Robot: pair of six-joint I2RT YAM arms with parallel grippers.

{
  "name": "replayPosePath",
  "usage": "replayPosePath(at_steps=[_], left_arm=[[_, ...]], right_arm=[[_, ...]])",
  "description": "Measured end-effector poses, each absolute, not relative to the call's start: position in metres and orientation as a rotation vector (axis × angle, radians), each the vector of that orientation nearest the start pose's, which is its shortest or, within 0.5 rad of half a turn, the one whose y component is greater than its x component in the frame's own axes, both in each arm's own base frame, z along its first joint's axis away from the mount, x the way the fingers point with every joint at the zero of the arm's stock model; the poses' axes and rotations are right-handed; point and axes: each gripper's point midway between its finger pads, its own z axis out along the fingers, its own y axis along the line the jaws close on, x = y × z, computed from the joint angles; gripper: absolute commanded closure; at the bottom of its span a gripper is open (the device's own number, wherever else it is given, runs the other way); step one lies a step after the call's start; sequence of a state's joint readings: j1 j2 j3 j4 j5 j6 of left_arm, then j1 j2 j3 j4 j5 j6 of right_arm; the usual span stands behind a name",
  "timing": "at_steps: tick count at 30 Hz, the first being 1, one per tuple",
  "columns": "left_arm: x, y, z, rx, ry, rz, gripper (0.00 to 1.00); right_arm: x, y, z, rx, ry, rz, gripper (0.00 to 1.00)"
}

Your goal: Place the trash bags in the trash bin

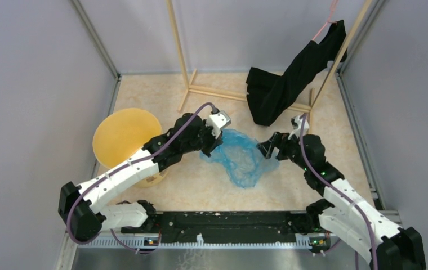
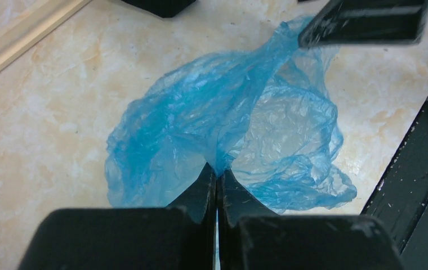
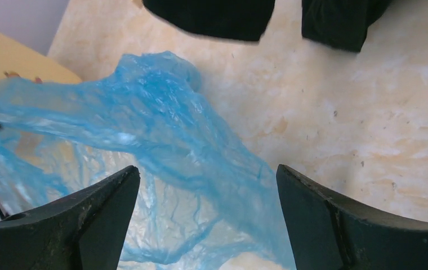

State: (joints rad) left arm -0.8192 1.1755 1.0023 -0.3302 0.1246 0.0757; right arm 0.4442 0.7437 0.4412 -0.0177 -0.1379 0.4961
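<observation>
The light-blue translucent trash bag (image 1: 241, 157) hangs from my left gripper over the marble-patterned floor between the two arms. My left gripper (image 1: 210, 147) is shut on the bag's left edge; in the left wrist view the film (image 2: 212, 129) bunches into the closed fingertips (image 2: 217, 171). My right gripper (image 1: 266, 149) is open over the bag's right edge, with the film (image 3: 166, 135) spread between its fingers, not pinched. The round yellow trash bin (image 1: 123, 135) stands at the left, partly hidden by my left arm; its rim shows in the right wrist view (image 3: 9, 64).
A black cloth garment (image 1: 285, 84) hangs on a wooden rack (image 1: 200, 90) at the back right. Grey walls close in the floor on the left, back and right. A black rail (image 1: 228, 225) runs along the near edge.
</observation>
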Motion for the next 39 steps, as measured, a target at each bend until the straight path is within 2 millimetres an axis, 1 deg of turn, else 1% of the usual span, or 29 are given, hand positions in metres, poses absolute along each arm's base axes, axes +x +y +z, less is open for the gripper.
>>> replayPosePath(at_steps=[1, 2, 5, 6, 8, 12, 16, 19, 22, 24, 26, 27, 28, 29, 30, 32, 33, 34, 36, 39], left_arm=[[0.237, -0.282, 0.218, 0.996, 1.872, -0.582, 1.00], [0.236, -0.283, 0.220, 1.000, 1.857, -0.589, 1.00], [0.237, -0.285, 0.231, 0.994, 1.809, -0.602, 1.00], [0.236, -0.284, 0.233, 0.991, 1.794, -0.605, 1.00], [0.233, -0.283, 0.236, 0.987, 1.773, -0.615, 1.00], [0.230, -0.283, 0.235, 0.997, 1.766, -0.632, 1.00], [0.227, -0.286, 0.235, 1.011, 1.761, -0.653, 1.00], [0.225, -0.287, 0.235, 1.019, 1.759, -0.665, 1.00], [0.223, -0.288, 0.235, 1.026, 1.757, -0.675, 1.00], [0.222, -0.288, 0.235, 1.030, 1.755, -0.682, 1.00], [0.222, -0.289, 0.235, 1.031, 1.754, -0.684, 1.00], [0.222, -0.289, 0.235, 1.032, 1.754, -0.685, 1.00], [0.222, -0.289, 0.235, 1.032, 1.754, -0.685, 1.00], [0.222, -0.289, 0.235, 1.031, 1.754, -0.685, 0.92], [0.222, -0.289, 0.235, 1.031, 1.754, -0.685, 0.74], [0.222, -0.288, 0.235, 1.015, 1.765, -0.689, 0.27], [0.222, -0.288, 0.235, 1.005, 1.772, -0.689, 0.09], [0.223, -0.287, 0.234, 0.994, 1.782, -0.684, 0.02], [0.224, -0.283, 0.234, 0.918, 1.851, -0.687, 0.01], [0.226, -0.278, 0.240, 0.770, 1.946, -0.706, 0.01]], right_arm=[[0.252, 0.168, 0.155, -0.055, 1.972, 0.762, 0.08], [0.250, 0.169, 0.141, -0.080, 1.988, 0.765, 0.08], [0.244, 0.168, 0.114, -0.114, 2.024, 0.756, 0.08], [0.242, 0.168, 0.107, -0.128, 2.034, 0.750, 0.08], [0.240, 0.169, 0.099, -0.165, 2.038, 0.751, 0.08], [0.238, 0.175, 0.104, -0.252, 1.973, 0.774, 0.09], [0.235, 0.186, 0.122, -0.347, 1.868, 0.823, 0.09], [0.232, 0.199, 0.136, -0.440, 1.781, 0.859, 0.09], [0.227, 0.216, 0.136, -0.545, 1.750, 0.898, 0.13], [0.225, 0.226, 0.129, -0.609, 1.760, 0.918, 0.20], [0.224, 0.235, 0.126, -0.655, 1.765, 0.933, 0.33], [0.223, 0.238, 0.124, -0.674, 1.769, 0.942, 0.44], [0.223, 0.241, 0.125, -0.687, 1.760, 0.950, 0.71], [0.224, 0.243, 0.127, -0.693, 1.750, 0.958, 0.87], [0.224, 0.245, 0.131, -0.689, 1.734, 0.970, 0.98], [0.226, 0.247, 0.138, -0.646, 1.726, 0.995, 1.00], [0.227, 0.246, 0.142, -0.614, 1.730, 1.000, 1.00], [0.228, 0.244, 0.147, -0.566, 1.735, 1.009, 1.00], [0.231, 0.238, 0.163, -0.443, 1.733, 1.022, 1.00], [0.231, 0.226, 0.187, -0.253, 1.717, 1.052, 1.00]])
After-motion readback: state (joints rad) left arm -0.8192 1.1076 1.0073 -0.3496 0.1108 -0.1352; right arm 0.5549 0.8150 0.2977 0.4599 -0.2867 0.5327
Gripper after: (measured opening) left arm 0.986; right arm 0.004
